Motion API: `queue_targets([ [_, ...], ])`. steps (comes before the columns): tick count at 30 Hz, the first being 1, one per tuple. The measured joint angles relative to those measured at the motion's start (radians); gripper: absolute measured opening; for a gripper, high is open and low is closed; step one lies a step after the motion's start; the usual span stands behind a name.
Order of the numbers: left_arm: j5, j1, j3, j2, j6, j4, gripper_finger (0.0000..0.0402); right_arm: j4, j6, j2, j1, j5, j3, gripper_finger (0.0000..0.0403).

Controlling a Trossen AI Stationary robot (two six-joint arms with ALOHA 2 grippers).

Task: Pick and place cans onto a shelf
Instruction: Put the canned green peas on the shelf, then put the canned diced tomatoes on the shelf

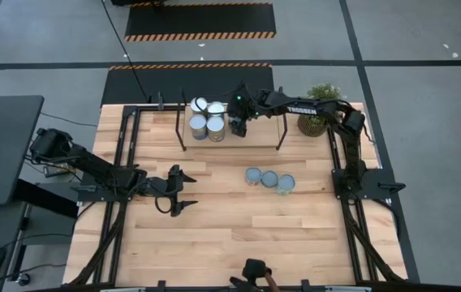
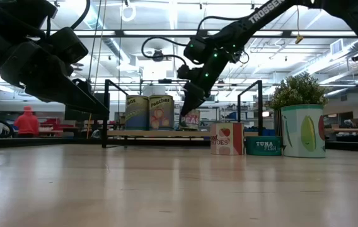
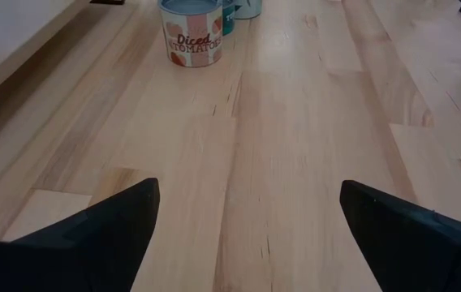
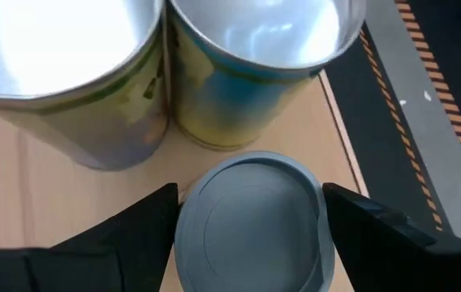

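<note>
Here, the right gripper (image 4: pixel 251 215) stands clamped on an upright grey-topped tin can (image 4: pixel 252 221) at the low light-wood shelf (image 1: pixel 256 126), just beside four shelved cans (image 1: pixel 206 118) (three others (image 1: pixel 269 179) wait mid-table); left gripper (image 1: pixel 180 191) idles, fingers apart.

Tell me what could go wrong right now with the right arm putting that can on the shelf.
The right gripper grips a grey-topped can close beside the tall cans on the shelf. Letting go or pulling back carelessly might bump them over. The shelf's rim seems close in the right wrist view, so the can could land near the edge. The left gripper waits open above the table.
</note>
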Motion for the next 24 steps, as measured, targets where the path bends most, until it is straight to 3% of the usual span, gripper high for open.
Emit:
queue_targets([
  [8, 0.0, 0.0, 0.0, 0.0, 0.001, -0.001, 0.0389, 0.012, -0.008, 0.016, -0.006, 0.001, 0.0, 0.0301],
  [24, 0.0, 0.0, 0.0, 0.0, 0.001, -0.001, 0.0389, 0.022, -0.006, 0.014, 0.015, 0.048, 0.0, 0.035],
])
